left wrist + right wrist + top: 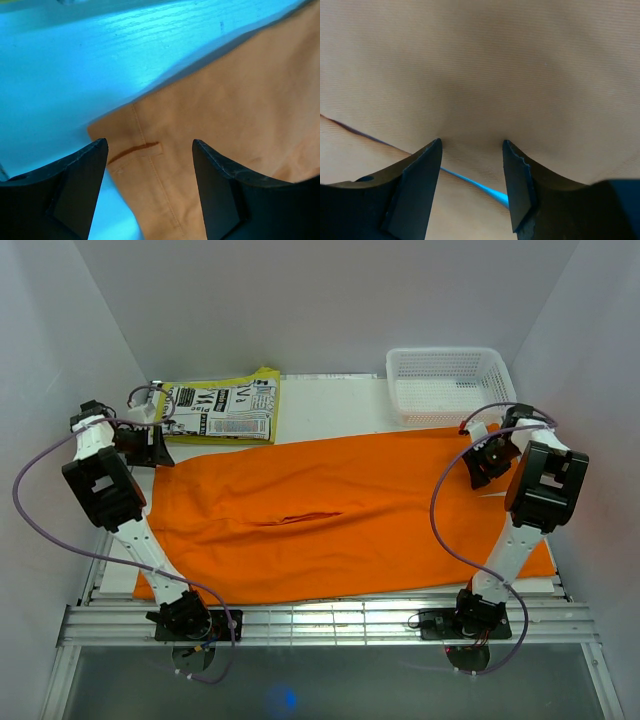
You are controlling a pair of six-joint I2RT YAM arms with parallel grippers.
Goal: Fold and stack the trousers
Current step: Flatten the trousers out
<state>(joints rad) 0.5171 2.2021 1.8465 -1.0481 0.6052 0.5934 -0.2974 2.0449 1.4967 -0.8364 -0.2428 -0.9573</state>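
Over on the left, the left gripper (150, 145) hangs with its jaws spread above the waistband corner of the orange trousers (330, 510), just beside a folded printed garment (222, 410). The trousers lie flat across the table (320, 400), legs running towards the white basket (440, 352). At the far right edge the right gripper (471, 142) has its jaws apart over flat cloth at the slit between the legs. To my eye, both should bite deep on the far hem, then lift together so the fold lands square
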